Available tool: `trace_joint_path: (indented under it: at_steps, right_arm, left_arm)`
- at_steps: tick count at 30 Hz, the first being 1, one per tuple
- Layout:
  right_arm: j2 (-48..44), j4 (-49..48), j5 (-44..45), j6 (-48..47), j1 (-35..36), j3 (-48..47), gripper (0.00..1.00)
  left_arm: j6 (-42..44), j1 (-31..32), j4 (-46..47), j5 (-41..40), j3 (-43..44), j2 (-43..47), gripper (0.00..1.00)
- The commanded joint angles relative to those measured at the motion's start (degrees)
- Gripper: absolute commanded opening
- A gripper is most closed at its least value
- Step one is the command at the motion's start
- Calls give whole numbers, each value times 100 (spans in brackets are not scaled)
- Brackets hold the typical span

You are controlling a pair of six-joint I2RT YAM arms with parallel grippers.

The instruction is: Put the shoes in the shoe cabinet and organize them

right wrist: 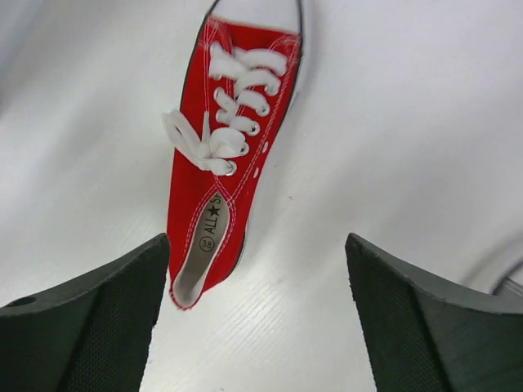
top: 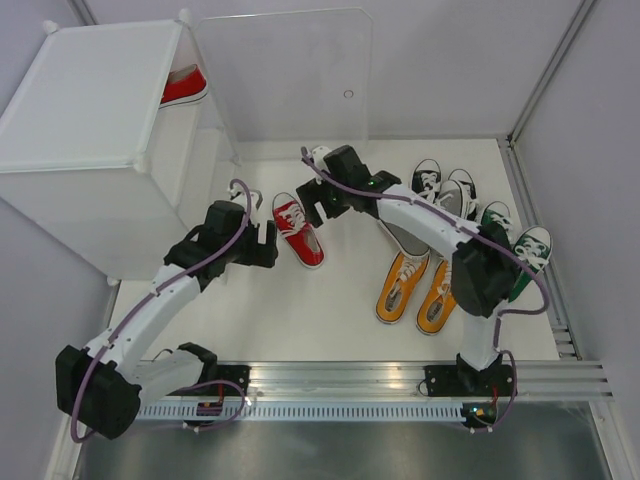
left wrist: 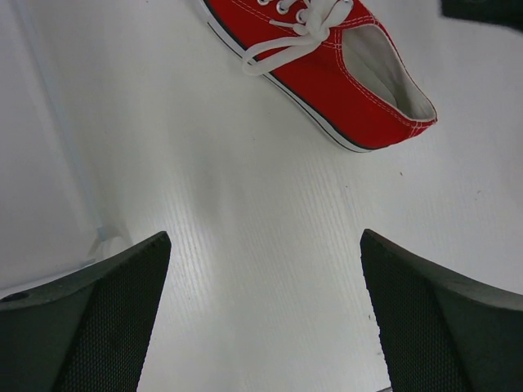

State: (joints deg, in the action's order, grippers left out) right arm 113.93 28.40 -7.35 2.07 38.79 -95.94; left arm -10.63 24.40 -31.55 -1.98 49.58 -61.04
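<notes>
Our right hand [right wrist: 257, 241] stands open and empty near the heel of the red shoe [right wrist: 214, 184], which lies flat on the bench [right wrist: 392, 122]. Our left hand [left wrist: 265, 237], also open, hangs just beside it. Its mate [top: 184, 85] sits in the shoe cabinet [top: 90, 100]. We judge this shoe comes next: one hand must close on it and carry it there.

The cabinet [top: 90, 110] stands at the far left of the table [top: 330, 310], with its door [top: 290, 70] swung open along the back wall. One shoe [top: 183, 86] sits inside, at the opening. A single shoe [top: 298, 230] lies mid-table, with the left gripper [top: 270, 243] just left of it and the right gripper [top: 312, 208] just beside its far end. The other shoes [top: 428, 180] cluster at the right. One pair [top: 398, 288] is nearest, and the rest are behind and right of it, partly under the right arm [top: 430, 225].
</notes>
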Motion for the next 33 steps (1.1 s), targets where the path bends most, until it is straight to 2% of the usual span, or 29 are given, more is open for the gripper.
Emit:
trace_joint_path:
  at_steps: [1, 4, 8, 13, 16, 23, 25, 33]
  right_arm:
    - [-1430, -169, 907, 399, 15, 442, 94]
    - [-2153, -124, 1567, 794, 6, 1100, 98]
    - [-3630, -204, 2202, 1155, 6, 1964, 98]
    - [-5035, -282, 2493, 1472, 6, 3043, 98]
    - [-5651, -423, 2467, 1525, 6, 3616, 98]
    - [-6348, -599, 2379, 1481, 15, 4426, 98]
    - [-6383, -573, 2379, 1455, 6, 4505, 98]
    - [-6401, -696, 2256, 1420, 6, 4628, 97]
  left_arm:
    - [-8, 169, 140, 171, 183, -145, 100]
    - [-27, 494, 27, 66, 402, -329, 100]
    - [-255, 951, -9, -223, 675, -690, 100]
    - [-290, 1610, 0, -593, 1254, -1463, 99]
    - [-11, 1883, 8, -707, 1728, -2121, 96]
    - [886, 1981, 289, -558, 2380, -3352, 84]
    - [1062, 1981, 316, -567, 2494, -3633, 84]
    - [1740, 1937, 448, -172, 2723, -4223, 77]
